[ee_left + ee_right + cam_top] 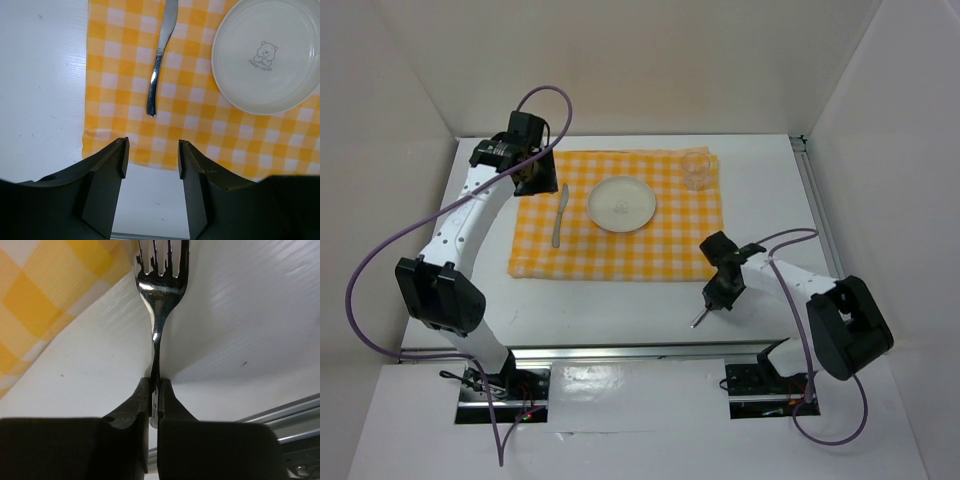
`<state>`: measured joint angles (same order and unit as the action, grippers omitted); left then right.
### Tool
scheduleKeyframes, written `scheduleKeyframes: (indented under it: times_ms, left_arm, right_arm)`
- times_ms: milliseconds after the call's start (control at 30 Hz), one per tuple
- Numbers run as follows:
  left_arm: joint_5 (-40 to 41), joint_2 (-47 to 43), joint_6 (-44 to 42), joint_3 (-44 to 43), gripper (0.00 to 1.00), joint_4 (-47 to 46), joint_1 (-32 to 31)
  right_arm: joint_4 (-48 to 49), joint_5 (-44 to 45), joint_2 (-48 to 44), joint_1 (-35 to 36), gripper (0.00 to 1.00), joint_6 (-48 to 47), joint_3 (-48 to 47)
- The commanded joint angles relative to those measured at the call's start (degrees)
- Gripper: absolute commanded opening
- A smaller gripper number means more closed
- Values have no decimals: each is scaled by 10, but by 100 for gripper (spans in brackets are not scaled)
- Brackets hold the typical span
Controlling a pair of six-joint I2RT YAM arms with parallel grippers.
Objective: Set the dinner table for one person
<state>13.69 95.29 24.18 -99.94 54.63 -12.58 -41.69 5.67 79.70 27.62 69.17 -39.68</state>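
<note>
Our left arm (460,220) stretches far forward, left pincer (151,157) parted, pointing down — our right arm (790,275) bends inward, right pincer (155,390) pinched tight.

Plain white walls (650,60) enclose the scene at back, left and right, evenly lit.

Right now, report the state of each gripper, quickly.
Left gripper: open, holding nothing.
Right gripper: closed on the handle of the fork.
</note>
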Motion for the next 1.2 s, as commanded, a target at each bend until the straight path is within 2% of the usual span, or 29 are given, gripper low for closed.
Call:
scheduleKeyframes:
  times_ms: [0,67,167,233,267,333,367,433,533,600,700,867,1167]
  left_arm:
    - [9,-23,-9,-11,60,-11,0]
    - [9,-23,-9,-11,60,-11,0]
    - [9,-34,-9,-17,60,-11,5]
    - [9,-40,-9,-17,60,-11,5]
    - [9,-41,-9,-17,60,-11,5]
    - [15,-46,-9,-17,60,-6,5]
    - [20,-46,-9,-17,60,-6,5]
    - [20,-46,-9,-10,60,-6,11]
    - [20,-52,-9,-4,60,-6,11]
    - [20,-58,-9,-4,60,-6,11]
    - [26,-58,-9,1,60,-6,11]
    - [14,-63,-14,6,60,-6,11]
    - [14,-63,-14,6,60,-6,11]
  right_arm:
    - [-37,103,-47,3,0,24,8]
    - [-70,122,-89,3,0,10,-21]
    - [-94,166,-104,3,0,-46,-100]
    - [-44,156,-104,3,0,-187,-154]
    - [6,142,-86,3,0,-238,-173]
    - [29,103,-46,-2,0,-346,-246]
    - [35,91,12,-7,0,-374,-275]
    - [28,65,79,-13,0,-451,-358]
    - [1,71,206,-13,0,-508,-430]
    - [-5,77,267,-13,0,-513,-476]
    - [10,63,304,-25,0,-535,-496]
    - [35,15,323,-53,0,-549,-496]
    - [12,-14,369,-77,0,-565,-513]
